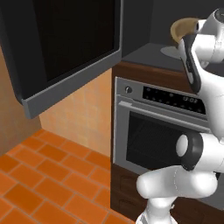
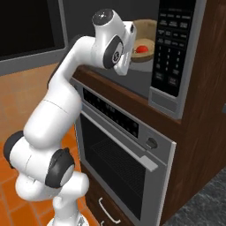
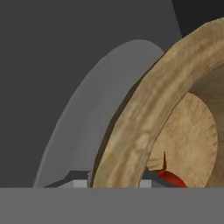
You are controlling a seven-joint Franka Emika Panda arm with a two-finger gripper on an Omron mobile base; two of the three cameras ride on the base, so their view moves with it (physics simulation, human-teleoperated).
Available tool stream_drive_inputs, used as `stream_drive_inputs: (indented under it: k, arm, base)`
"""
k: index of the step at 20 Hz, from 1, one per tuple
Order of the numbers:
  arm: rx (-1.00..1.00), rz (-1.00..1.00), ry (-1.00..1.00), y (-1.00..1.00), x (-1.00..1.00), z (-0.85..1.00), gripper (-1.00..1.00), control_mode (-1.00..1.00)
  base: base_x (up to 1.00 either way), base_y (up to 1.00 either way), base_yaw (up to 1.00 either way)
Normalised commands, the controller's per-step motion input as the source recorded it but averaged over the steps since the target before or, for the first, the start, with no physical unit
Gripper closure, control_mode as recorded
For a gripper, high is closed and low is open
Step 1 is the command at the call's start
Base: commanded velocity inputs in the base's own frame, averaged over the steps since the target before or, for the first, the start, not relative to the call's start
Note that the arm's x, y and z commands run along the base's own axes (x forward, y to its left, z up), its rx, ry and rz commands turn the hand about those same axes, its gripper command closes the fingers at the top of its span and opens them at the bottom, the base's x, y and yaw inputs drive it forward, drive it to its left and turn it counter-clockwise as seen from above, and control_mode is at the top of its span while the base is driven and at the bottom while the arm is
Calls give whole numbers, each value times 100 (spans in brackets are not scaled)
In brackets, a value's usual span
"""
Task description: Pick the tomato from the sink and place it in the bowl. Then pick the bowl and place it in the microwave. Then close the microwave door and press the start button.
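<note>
Inside microwave [image 2: 174,53], bowl [image 2: 148,37] tilted

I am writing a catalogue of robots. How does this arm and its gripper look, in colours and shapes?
The arm is glossy white, built of rounded tube-like segments with dark grey or black rings and caps at the joints. No cables show. The gripper has small dark finger tips with pale grey parts.

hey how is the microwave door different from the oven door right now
The microwave door stands swung wide open to the left; the oven door is shut flat against its front. The microwave door is a black panel in a grey frame with no handle showing; the oven door is steel-framed with a bar handle across its top. The microwave door hangs higher, the oven door directly below the microwave. Both have dark glass.
</note>
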Motion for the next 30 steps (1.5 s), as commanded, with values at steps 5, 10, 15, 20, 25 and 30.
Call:
stream_drive_inputs:
  k: [5, 10, 15, 20, 25, 30]
  arm:
    - [0, 2, -4, 0, 3, -27, -100, -100]
    - [0, 7, -50, 19, -1, -6, -100, -100]
    - [0, 12, -48, 56, -87, -9, -100, -100]
    - [-13, 2, -33, 56, -100, 53, -100, -100]
    - [-2, 0, -6, 70, -100, 13, -100, -100]
    - [-10, -4, -6, 66, -95, 9, -100, -100]
  base:
    - [0, 0, 0]
    - [0, 0, 0]
    - [0, 0, 0]
    - [0, 0, 0]
    - [0, 0, 0]
    - [0, 0, 0]
